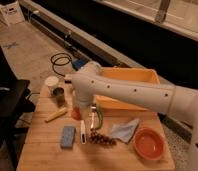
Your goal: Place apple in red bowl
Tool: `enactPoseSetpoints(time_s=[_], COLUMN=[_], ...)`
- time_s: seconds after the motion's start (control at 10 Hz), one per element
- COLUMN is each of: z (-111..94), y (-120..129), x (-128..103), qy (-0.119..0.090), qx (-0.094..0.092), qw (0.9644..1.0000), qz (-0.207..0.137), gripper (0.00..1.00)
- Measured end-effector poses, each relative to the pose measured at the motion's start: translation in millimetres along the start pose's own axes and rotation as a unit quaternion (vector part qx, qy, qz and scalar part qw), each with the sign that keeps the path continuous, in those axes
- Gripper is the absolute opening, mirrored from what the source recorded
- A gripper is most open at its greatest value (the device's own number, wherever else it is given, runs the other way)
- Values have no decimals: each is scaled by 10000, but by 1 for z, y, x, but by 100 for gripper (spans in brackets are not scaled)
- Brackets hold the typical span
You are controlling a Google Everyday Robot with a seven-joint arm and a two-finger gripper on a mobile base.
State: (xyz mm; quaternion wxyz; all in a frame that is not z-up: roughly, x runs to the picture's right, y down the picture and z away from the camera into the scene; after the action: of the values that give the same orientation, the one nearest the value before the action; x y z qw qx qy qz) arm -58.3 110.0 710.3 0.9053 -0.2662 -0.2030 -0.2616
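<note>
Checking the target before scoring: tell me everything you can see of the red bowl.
The red bowl is round, shallow, orange-red with a thick rim, plastic-looking, upright and seemingly empty. It sits on the wooden table, at its right front corner, just right of a grey cloth. The shut gripper hangs left of it, not touching.

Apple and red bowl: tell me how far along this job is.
Done: the apple is picked up; the red bowl sits empty on the table. In hand: the gripper hangs shut well above the wood, holding the apple. Left: keep hold of the apple, carry it past the grapes to the bowl, and release it inside.
</note>
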Motion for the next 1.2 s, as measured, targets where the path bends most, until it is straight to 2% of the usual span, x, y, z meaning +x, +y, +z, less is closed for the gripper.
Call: enactPoseSetpoints(time_s=[0.1, 0.2, 0.8, 1.0, 1.2], z=[-4, -6, -7, -20, -37], y=[11, 14, 14, 23, 42], x=[13, 17, 19, 35, 59], qy=[25, 27, 70, 268, 469], qx=[5, 12, 32, 147, 227], qw=[9998, 9997, 9995, 9970, 9925], qz=[179, 234, 317, 710, 1109], gripper=[0, 0, 0, 0, 0])
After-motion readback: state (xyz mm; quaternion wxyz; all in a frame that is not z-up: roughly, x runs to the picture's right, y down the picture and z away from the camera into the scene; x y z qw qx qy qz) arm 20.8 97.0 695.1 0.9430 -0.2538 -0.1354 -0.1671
